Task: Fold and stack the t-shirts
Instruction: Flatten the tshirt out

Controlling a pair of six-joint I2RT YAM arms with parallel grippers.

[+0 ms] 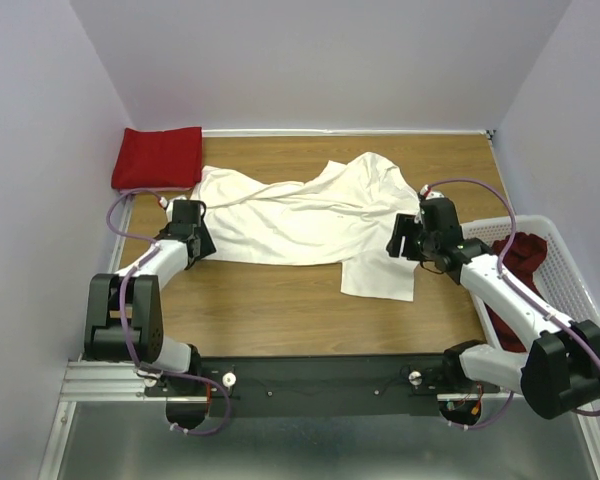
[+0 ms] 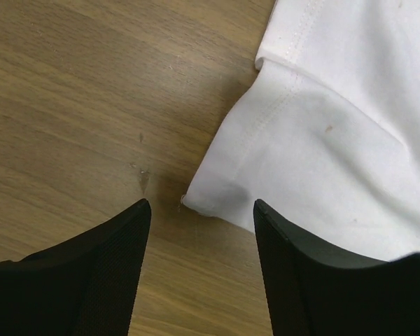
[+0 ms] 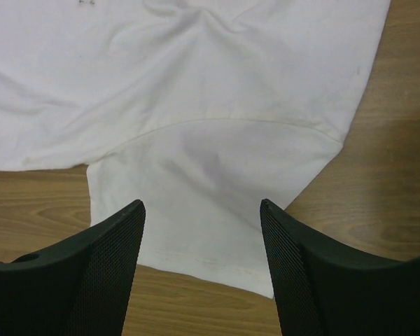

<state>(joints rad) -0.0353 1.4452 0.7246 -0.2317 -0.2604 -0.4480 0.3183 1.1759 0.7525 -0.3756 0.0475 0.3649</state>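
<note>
Cream-white t-shirt (image 1: 290,215) lies rumpled on the table (image 1: 280,310). I judge it soft, light and limp (a single pinch would let it sag). My left gripper (image 2: 199,203) stands wide and empty above its left hem corner, my right gripper (image 3: 201,203) likewise above its right sleeve. Best hold: the stitched hems. Bright red shirt (image 1: 158,157) lies off its far-left corner.

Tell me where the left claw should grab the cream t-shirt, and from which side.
Take the cream t-shirt by its hemmed corner nearest the left claw, coming from the bare table side. That corner lies flat and free between the open jaws, so it is likely easy to pinch.
</note>
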